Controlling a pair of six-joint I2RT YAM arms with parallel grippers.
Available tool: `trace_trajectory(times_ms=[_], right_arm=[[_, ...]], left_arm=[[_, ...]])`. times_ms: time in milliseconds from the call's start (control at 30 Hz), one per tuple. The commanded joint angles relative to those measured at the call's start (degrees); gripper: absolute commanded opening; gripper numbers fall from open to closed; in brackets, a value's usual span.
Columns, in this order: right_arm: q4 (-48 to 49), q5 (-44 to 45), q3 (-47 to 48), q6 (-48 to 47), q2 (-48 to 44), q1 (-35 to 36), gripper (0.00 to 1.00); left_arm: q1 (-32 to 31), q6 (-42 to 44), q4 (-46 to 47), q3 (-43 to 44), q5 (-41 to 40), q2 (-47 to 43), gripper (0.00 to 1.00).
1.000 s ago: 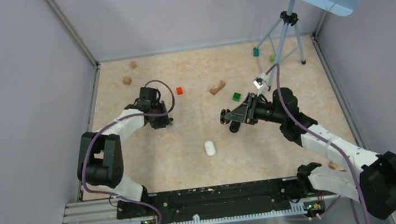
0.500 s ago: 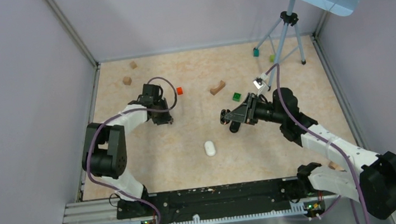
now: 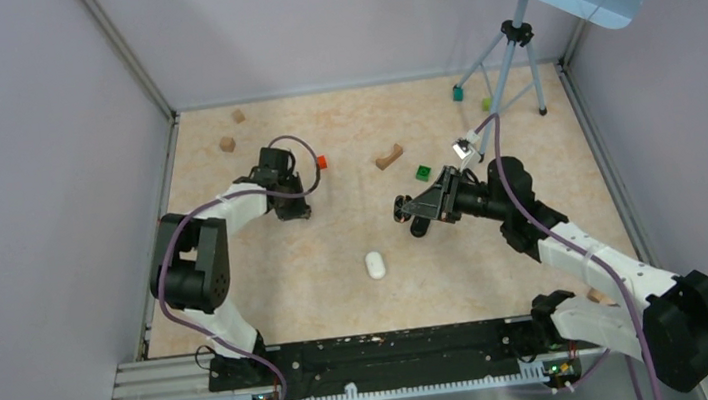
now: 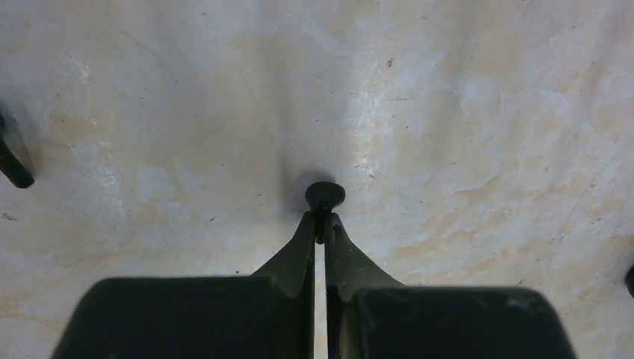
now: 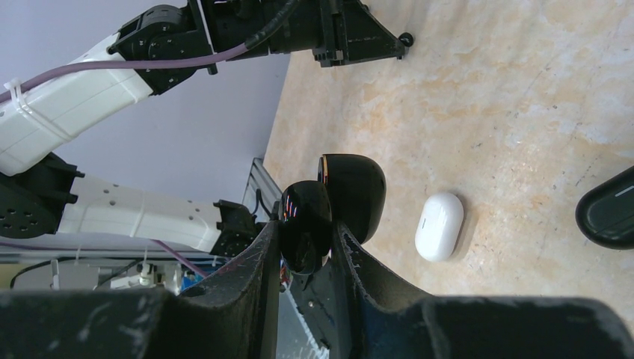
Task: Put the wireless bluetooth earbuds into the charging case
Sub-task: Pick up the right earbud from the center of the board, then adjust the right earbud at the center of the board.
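My left gripper (image 4: pixel 321 226) is shut on the stem of a small black earbud (image 4: pixel 324 196), held low over the floor just left (image 3: pixel 292 210) of centre. It also shows at the top of the right wrist view (image 5: pixel 404 37). My right gripper (image 5: pixel 308 247) is shut on a glossy black charging case (image 5: pixel 305 223), whose second rounded half (image 5: pixel 353 191) stands open behind it. It hovers mid-right in the top view (image 3: pixel 410 216). A dark rounded piece (image 5: pixel 609 209) lies on the floor just by my right gripper; I cannot tell what it is.
A white pill-shaped case (image 3: pixel 374 264) lies closed on the floor between the arms, and shows in the right wrist view (image 5: pixel 439 226). A red block (image 3: pixel 320 161), a green block (image 3: pixel 423 172), a brown curved piece (image 3: pixel 388 157) and a tripod (image 3: pixel 507 62) stand further back.
My left arm has moved the gripper slightly sideways and closed it on the earbud. The right arm and the white case have not moved.
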Motion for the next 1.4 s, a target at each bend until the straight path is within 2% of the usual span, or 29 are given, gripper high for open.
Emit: trace_trajectory(times_ms=[0,100,233,367,500,667,800,967,1100,1267,1367], right_arm=[[1.53,-0.71,2.93,-0.86,-0.01,-0.52,0.00],[0.99,-4.26,3.38,-1.56,0.72,-2.27,0.00],[-0.30,-13.29,5.13,-3.34,2.45,-6.19,0.00],[-0.65,-19.80,7.32,-5.30,4.68,-7.12,0.00],[0.82,-22.69,8.02,-5.28,5.72,-7.11,0.00],[8.68,-28.22,7.98,-0.90,8.96,-7.12,0.00],[10.33,-29.76,9.16,-0.44,11.72,-7.11,0.00],[20.81,-31.10,7.62,5.81,13.86,-7.14,0.00],[25.48,-31.17,6.80,10.28,15.53,-7.12,0.00],[46.68,-32.12,3.41,24.93,20.55,-7.18,0.00],[53.49,-31.90,2.85,30.00,22.81,-7.10,0.00]], left_arm=[[-0.33,1.15,0.96,2.22,0.18,-0.36,0.01],[-0.34,1.98,0.78,2.67,2.02,-1.52,0.00],[-0.42,2.93,2.48,2.01,3.72,-6.38,0.00],[-0.41,5.61,4.77,2.38,11.26,-12.22,0.00],[-0.42,5.94,6.05,3.26,19.35,-15.63,0.00],[-0.41,4.45,9.07,3.58,30.74,-18.83,0.00],[-0.45,2.59,16.49,0.12,33.35,-22.83,0.00],[-1.74,2.11,30.37,-6.59,37.49,-28.95,0.00],[-2.49,3.07,36.54,-10.58,36.86,-33.22,0.00],[-3.08,3.75,42.12,-12.87,38.40,-34.77,0.00],[-3.23,3.93,43.61,-12.16,41.68,-34.50,0.00]])
